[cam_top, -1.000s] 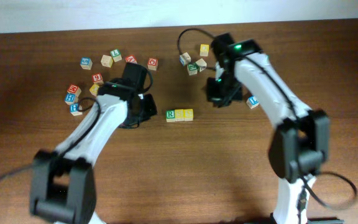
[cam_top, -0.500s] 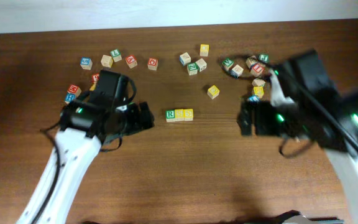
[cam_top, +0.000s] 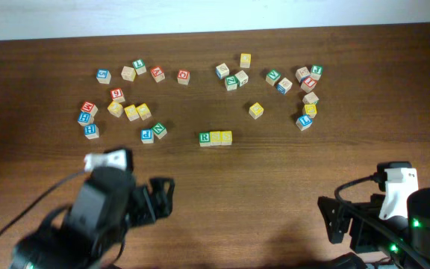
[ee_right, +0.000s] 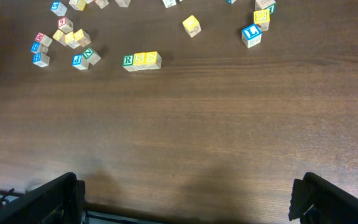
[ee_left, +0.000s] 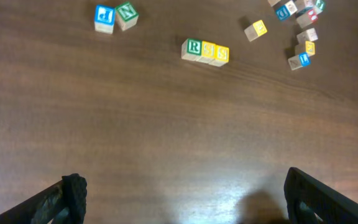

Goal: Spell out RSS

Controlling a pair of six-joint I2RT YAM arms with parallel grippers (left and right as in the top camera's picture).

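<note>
RSS (cam_top: 216, 137) well apart from both jaws

RSS cubes (ee_right: 141, 60) touch in 1 row; right claw (ee_right: 188, 199) apparently spread wide.

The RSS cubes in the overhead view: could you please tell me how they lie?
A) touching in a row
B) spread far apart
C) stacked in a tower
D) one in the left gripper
A: the green R cube and the two yellow S cubes sit touching in a line on the table, with the open left gripper and right gripper both clear of them.
</note>
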